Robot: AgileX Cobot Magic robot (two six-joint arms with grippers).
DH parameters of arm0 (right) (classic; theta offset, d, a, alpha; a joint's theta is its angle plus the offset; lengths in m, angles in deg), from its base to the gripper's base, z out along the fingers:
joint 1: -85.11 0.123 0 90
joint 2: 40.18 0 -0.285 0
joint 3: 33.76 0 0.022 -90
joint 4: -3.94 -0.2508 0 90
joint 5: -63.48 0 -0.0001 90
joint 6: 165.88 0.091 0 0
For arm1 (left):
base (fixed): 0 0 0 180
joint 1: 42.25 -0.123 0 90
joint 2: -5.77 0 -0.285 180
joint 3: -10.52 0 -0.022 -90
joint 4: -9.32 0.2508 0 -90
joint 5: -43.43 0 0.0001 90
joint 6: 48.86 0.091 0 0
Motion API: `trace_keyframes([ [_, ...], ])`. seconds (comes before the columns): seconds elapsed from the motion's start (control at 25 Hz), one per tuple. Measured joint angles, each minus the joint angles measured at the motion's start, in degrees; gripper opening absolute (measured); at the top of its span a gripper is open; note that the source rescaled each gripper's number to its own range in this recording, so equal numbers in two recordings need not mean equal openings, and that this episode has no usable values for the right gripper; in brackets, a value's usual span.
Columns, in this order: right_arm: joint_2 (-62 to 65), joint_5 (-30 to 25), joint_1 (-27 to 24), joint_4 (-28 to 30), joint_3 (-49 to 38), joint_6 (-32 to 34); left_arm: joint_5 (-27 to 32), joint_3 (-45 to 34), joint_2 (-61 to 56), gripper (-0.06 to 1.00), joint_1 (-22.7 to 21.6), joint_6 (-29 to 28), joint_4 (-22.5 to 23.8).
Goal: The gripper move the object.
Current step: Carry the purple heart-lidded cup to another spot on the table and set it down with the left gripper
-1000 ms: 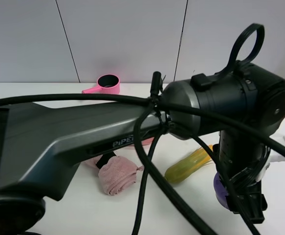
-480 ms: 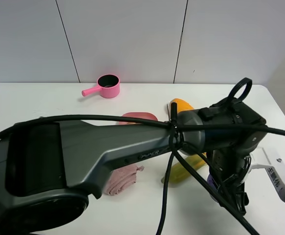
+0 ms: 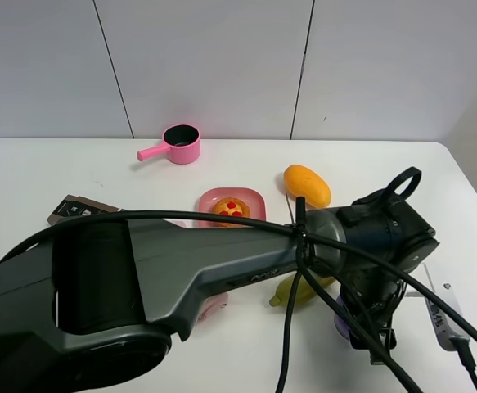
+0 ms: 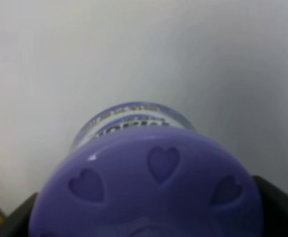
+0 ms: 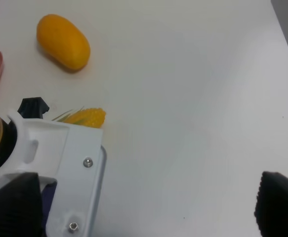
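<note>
gripper jaws pinched the jar; it looked best to set it down, clear of the corn.

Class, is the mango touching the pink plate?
Apart. The exterior high view shows bare table between the mango and the pink plate.

pink saucepan, orange mango, pink plate

Small purple tub, heart-embossed lid, greyish printed sides, upright, gripped betw fingers of left pincer.
</note>
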Motion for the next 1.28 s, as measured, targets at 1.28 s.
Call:
trace_keyframes([
  [1.28,0.00,0.11,0.00,0.00,0.00,0.05,8.50,4.71,-4.23,0.38,0.11,-1.98,4.22],
])
